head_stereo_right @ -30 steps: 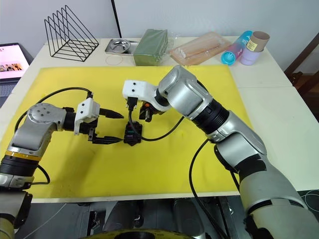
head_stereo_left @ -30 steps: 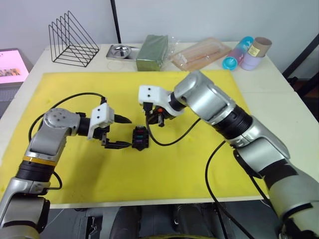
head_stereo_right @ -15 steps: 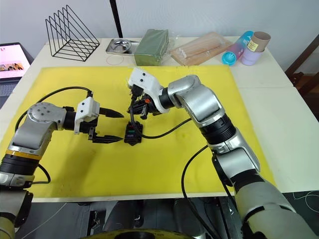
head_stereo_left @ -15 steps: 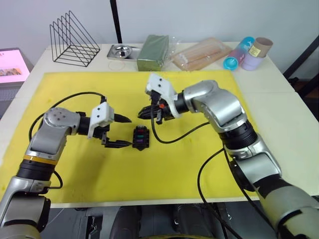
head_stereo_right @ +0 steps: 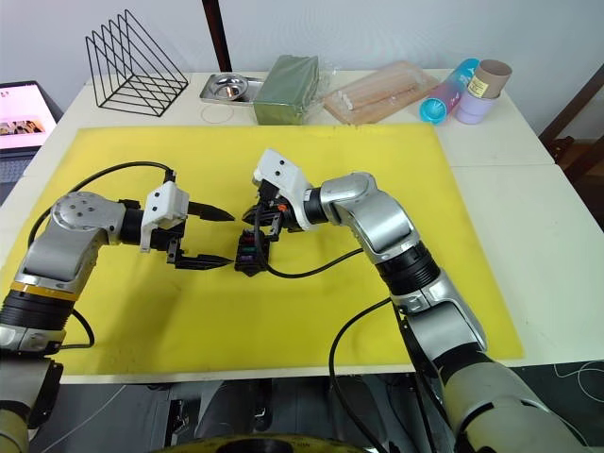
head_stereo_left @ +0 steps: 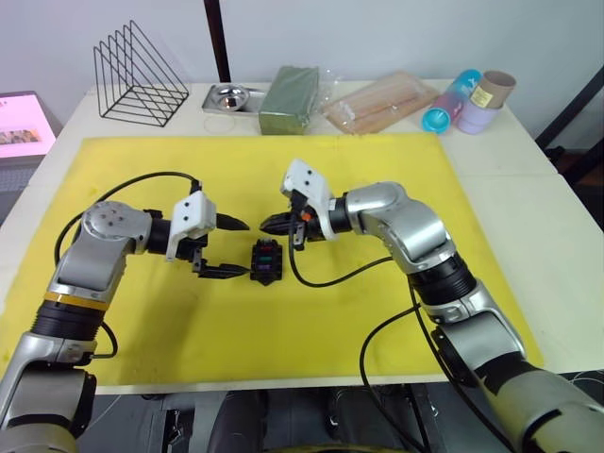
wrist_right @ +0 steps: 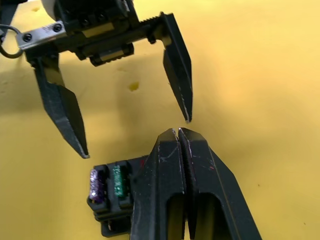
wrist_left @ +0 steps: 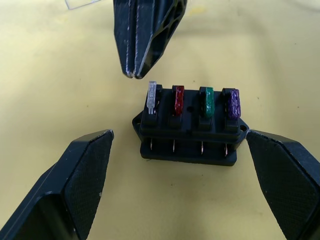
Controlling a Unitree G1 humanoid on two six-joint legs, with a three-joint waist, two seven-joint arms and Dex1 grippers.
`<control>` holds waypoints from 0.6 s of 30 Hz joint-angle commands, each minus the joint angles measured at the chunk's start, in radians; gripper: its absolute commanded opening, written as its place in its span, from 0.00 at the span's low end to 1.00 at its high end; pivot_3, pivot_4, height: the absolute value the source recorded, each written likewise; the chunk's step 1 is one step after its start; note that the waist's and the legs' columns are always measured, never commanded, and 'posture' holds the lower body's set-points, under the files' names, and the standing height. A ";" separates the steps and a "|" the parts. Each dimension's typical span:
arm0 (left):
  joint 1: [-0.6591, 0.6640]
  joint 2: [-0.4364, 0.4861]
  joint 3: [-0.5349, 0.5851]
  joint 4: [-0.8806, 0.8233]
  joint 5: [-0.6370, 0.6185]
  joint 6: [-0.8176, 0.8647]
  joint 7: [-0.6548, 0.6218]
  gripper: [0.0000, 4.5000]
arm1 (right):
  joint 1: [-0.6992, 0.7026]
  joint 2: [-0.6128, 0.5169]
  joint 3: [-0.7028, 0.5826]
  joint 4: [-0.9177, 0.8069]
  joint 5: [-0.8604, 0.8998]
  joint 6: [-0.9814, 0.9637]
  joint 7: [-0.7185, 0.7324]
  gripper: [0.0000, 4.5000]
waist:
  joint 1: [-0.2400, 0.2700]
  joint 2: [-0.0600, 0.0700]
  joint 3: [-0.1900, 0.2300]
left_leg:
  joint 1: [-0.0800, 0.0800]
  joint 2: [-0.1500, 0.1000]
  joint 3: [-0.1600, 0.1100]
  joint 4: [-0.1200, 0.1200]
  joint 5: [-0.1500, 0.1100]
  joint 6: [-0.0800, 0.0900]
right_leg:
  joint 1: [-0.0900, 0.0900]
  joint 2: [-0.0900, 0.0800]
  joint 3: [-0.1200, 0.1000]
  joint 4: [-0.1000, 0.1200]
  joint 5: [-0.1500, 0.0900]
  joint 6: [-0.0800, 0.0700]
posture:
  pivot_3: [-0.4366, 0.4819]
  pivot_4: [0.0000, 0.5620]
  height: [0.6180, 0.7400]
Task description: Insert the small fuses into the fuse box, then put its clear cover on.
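The black fuse box [wrist_left: 190, 131] lies on the yellow mat [head_stereo_left: 330, 321] between my two grippers. Four small fuses stand in its slots: clear [wrist_left: 151, 95], red [wrist_left: 178, 99], green [wrist_left: 206, 100] and purple [wrist_left: 232, 102]. The clear one stands a little higher than the others. My left gripper [head_stereo_left: 243, 250] is open, with a finger on each side of the box and touching nothing. My right gripper [wrist_left: 132, 74] is shut and empty, its tip just beyond the clear fuse. A thin clear edge [wrist_left: 80, 3] lies farther off; I cannot tell if it is the clear cover.
Along the table's far edge stand a black wire rack [head_stereo_left: 140, 75], a steel tray [head_stereo_left: 229, 96], a large green block [head_stereo_left: 288, 98], a clear bag of sticks [head_stereo_left: 382, 102] and coloured cups [head_stereo_left: 467, 99]. A screen [head_stereo_left: 24, 123] sits at the far left. Black cables trail from both wrists.
My right arm has swung and its shut gripper has shifted a little beside the fuse box, pointing at the left gripper. The left arm and the fuse box have stayed put.
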 commanded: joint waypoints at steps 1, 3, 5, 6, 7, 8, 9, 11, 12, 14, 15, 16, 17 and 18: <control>-0.014 0.005 0.009 -0.008 -0.004 -0.012 -0.001 1.00 | -0.005 0.009 -0.006 0.002 0.014 -0.025 0.008 0.01 | 0.000 0.000 0.000 | 0.000 0.000 0.000 0.000 0.000 0.000 | 0.000 0.000 0.000 0.000 0.000 0.000 | 0.48 0.27 1.00; -0.012 0.006 0.010 -0.011 -0.005 -0.010 -0.001 1.00 | -0.003 0.009 -0.003 0.012 0.013 -0.029 0.009 0.01 | 0.000 0.000 0.000 | 0.000 0.000 0.000 0.000 0.000 0.000 | 0.000 0.000 0.000 0.000 0.000 0.000 | 0.48 0.27 1.00; -0.012 0.006 0.010 -0.012 -0.006 -0.010 -0.001 1.00 | -0.001 0.010 0.000 0.020 0.013 -0.031 0.011 0.01 | 0.000 0.000 0.000 | 0.000 0.000 0.000 0.000 0.000 0.000 | 0.000 0.000 0.000 0.000 0.000 0.000 | 0.48 0.27 1.00; -0.010 0.007 0.010 -0.014 -0.006 -0.008 -0.002 1.00 | 0.001 0.010 0.002 0.021 0.013 -0.031 0.011 0.01 | 0.000 0.000 0.000 | 0.000 0.000 0.000 0.000 0.000 0.000 | 0.000 0.000 0.000 0.000 0.000 0.000 | 0.48 0.27 1.00; -0.010 0.008 0.010 -0.016 -0.007 -0.007 -0.002 1.00 | 0.003 0.011 0.004 0.024 0.013 -0.031 0.011 0.01 | 0.000 0.000 0.000 | 0.000 0.000 0.000 0.000 0.000 0.000 | 0.000 0.000 0.000 0.000 0.000 0.000 | 0.48 0.27 1.00; -0.009 0.008 0.010 -0.017 -0.007 -0.007 -0.002 1.00 | 0.004 0.011 0.005 0.025 0.013 -0.031 0.012 0.01 | 0.000 0.000 0.000 | 0.000 0.000 0.000 0.000 0.000 0.000 | 0.000 0.000 0.000 0.000 0.000 0.000 | 0.48 0.27 1.00; -0.010 0.008 0.010 -0.016 -0.006 -0.007 -0.002 1.00 | 0.005 0.013 0.006 0.030 0.012 -0.034 0.011 0.01 | 0.000 0.000 0.000 | 0.000 0.000 0.000 0.000 0.000 0.000 | 0.000 0.000 0.000 0.000 0.000 0.000 | 0.48 0.27 1.00; -0.011 0.007 0.010 -0.014 -0.005 -0.007 -0.002 1.00 | 0.007 0.015 0.009 0.039 0.011 -0.037 0.012 0.01 | 0.000 0.000 0.000 | 0.000 0.000 0.000 0.000 0.000 0.000 | 0.000 0.000 0.000 0.000 0.000 0.000 | 0.48 0.27 1.00; -0.010 0.008 0.010 -0.015 -0.006 -0.007 -0.002 1.00 | 0.009 0.015 0.012 0.043 0.009 -0.039 0.012 0.01 | 0.000 0.000 0.000 | 0.000 0.000 0.000 0.000 0.000 0.000 | 0.000 0.000 0.000 0.000 0.000 0.000 | 0.48 0.27 1.00; -0.010 0.009 0.010 -0.016 -0.005 -0.006 -0.002 1.00 | 0.010 0.016 0.015 0.048 0.010 -0.042 0.012 0.01 | 0.000 0.000 0.000 | 0.000 0.000 0.000 0.000 0.000 0.000 | 0.000 0.000 0.000 0.000 0.000 0.000 | 0.48 0.27 1.00; -0.010 0.009 0.010 -0.016 -0.005 -0.006 -0.002 1.00 | 0.010 0.016 0.016 0.051 0.010 -0.043 0.011 0.01 | 0.000 0.000 0.000 | 0.000 0.000 0.000 0.000 0.000 0.000 | 0.000 0.000 0.000 0.000 0.000 0.000 | 0.48 0.27 1.00; -0.010 0.009 0.010 -0.015 -0.005 -0.006 -0.002 1.00 | 0.010 0.017 0.017 0.055 0.009 -0.046 0.011 0.01 | 0.000 0.000 0.000 | 0.000 0.000 0.000 0.000 0.000 0.000 | 0.000 0.000 0.000 0.000 0.000 0.000 | 0.48 0.27 1.00; -0.009 0.009 0.010 -0.017 -0.006 -0.005 -0.002 1.00 | 0.010 0.017 0.017 0.056 0.008 -0.046 0.010 0.01 | 0.000 0.000 0.000 | 0.000 0.000 0.000 0.000 0.000 0.000 | 0.000 0.000 0.000 0.000 0.000 0.000 | 0.48 0.27 1.00; -0.008 0.010 0.011 -0.019 -0.006 -0.004 -0.002 1.00 | 0.010 0.017 0.018 0.059 0.007 -0.046 0.009 0.01 | 0.000 0.000 0.000 | 0.000 0.000 0.000 0.000 0.000 0.000 | 0.000 0.000 0.000 0.000 0.000 0.000 | 0.48 0.27 1.00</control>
